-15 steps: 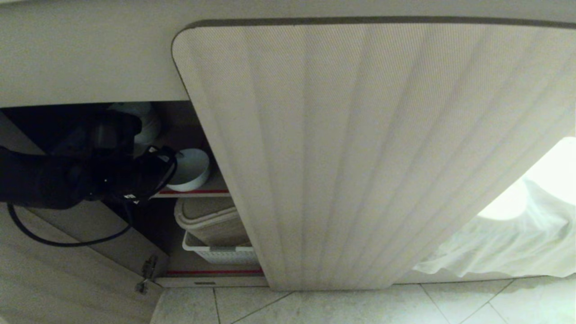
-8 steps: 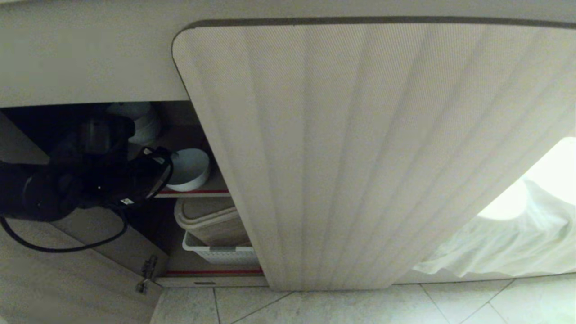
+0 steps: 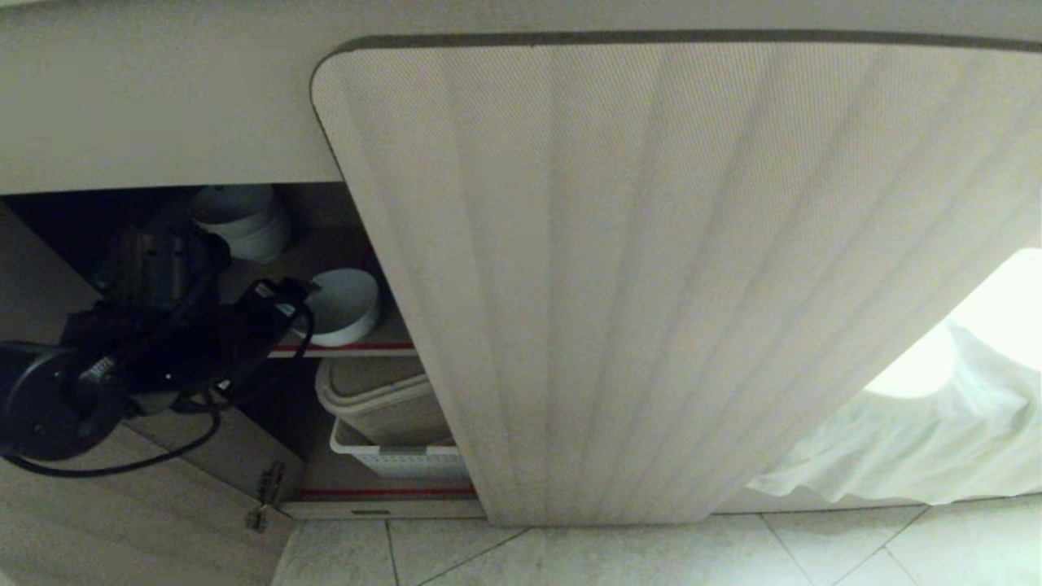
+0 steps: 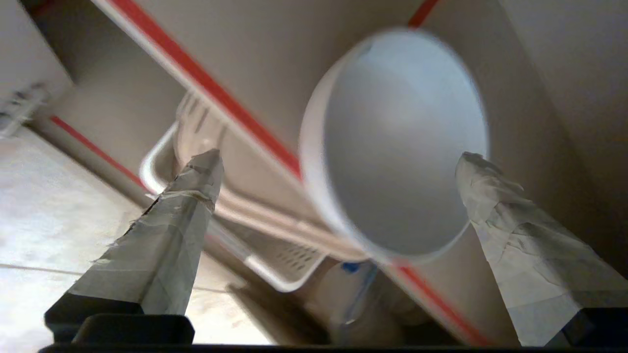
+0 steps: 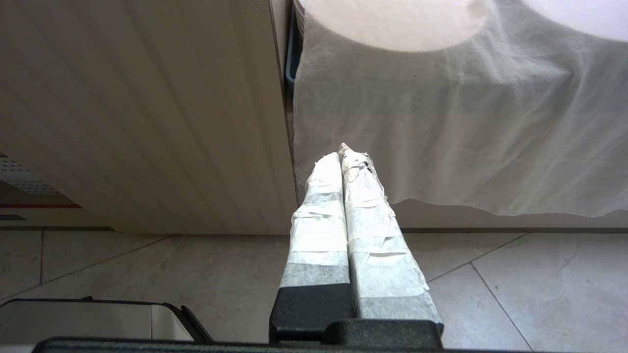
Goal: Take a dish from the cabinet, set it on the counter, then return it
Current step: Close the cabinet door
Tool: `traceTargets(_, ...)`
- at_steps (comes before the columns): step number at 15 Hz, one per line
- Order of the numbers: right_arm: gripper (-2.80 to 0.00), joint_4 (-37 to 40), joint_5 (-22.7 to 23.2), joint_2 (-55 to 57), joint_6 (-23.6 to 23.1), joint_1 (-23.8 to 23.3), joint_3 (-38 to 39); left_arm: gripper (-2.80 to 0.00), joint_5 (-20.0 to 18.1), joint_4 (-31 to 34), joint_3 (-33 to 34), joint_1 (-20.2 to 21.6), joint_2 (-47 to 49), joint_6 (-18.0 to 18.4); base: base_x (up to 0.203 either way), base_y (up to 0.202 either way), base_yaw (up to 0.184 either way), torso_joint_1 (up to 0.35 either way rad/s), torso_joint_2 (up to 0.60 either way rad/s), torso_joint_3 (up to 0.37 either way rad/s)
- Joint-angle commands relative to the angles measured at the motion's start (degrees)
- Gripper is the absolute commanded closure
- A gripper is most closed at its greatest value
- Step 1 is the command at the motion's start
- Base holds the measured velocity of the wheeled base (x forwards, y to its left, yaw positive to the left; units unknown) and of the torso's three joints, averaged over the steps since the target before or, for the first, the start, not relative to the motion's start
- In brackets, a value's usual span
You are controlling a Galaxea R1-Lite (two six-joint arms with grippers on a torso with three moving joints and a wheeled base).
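1. The left arm is a dark mass at the left edge of the head view, its wrist angled up and away from the camera.
2. The left gripper has its jaws spread wide, and nothing is clamped between them.
3. Its two fingers are wrapped in pale tape, with black bases.
4. The right gripper appears only in its own wrist view. Its taped fingers are pressed flat together and hold nothing.
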Motion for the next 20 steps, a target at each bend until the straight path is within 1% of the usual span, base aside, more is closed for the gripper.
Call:
traceTargets(1, 0.00, 0.0, 0.0, 0.0, 0.0, 0.1, 0.0, -2.80, 0.2, -0.8, 2.6, -0.2, -2.2, 1.1, 0.000, 0.000, 0.000, 0.000, 0.00, 0.000)
traceTargets(3, 0.00, 0.0, 0.0, 0.0, 0.0, 0.0, 0.0, -2.80, 0.3, -2.4, 5.6, -0.1, -4.1, 3.0, 0.000, 0.000, 0.000, 0.000, 0.00, 0.000)
traceTargets(5, 0.00, 0.0, 0.0, 0.0, 0.0, 0.0, 0.0, -2.80, 0.3, -4.5, 7.3, -0.1, -5.2, 3.3, 0.000, 0.000, 0.000, 0.000, 0.00, 0.000)
traceTargets(9, 0.00, 0.0, 0.0, 0.0, 0.0, 0.1, 0.0, -2.80, 0.4, -4.8, 7.8, -0.2, -6.3, 3.5, 0.000, 0.000, 0.000, 0.000, 0.00, 0.000)
traceTargets(10, 0.00, 0.0, 0.0, 0.0, 0.0, 0.1, 0.0, 0.00, 0.5, -4.8, 7.9, -0.1, -6.5, 4.1, 0.000, 0.000, 0.000, 0.000, 0.00, 0.000)
traceTargets(13, 0.00, 0.0, 0.0, 0.0, 0.0, 0.0, 0.0, 0.00, 0.5, -4.9, 9.6, -0.1, -6.9, 6.7, 0.000, 0.000, 0.000, 0.000, 0.00, 0.000)
traceTargets(18, 0.00, 0.0, 0.0, 0.0, 0.0, 0.0, 0.0, 0.00, 0.5, -4.9, 10.2, 0.0, -8.0, 7.0, 0.000, 0.000, 0.000, 0.000, 0.00, 0.000)
traceTargets(20, 0.00, 0.0, 0.0, 0.0, 0.0, 0.0, 0.0, 0.00, 0.5, -4.9, 11.0, 0.0, -9.3, 7.9, 0.000, 0.000, 0.000, 0.000, 0.00, 0.000)
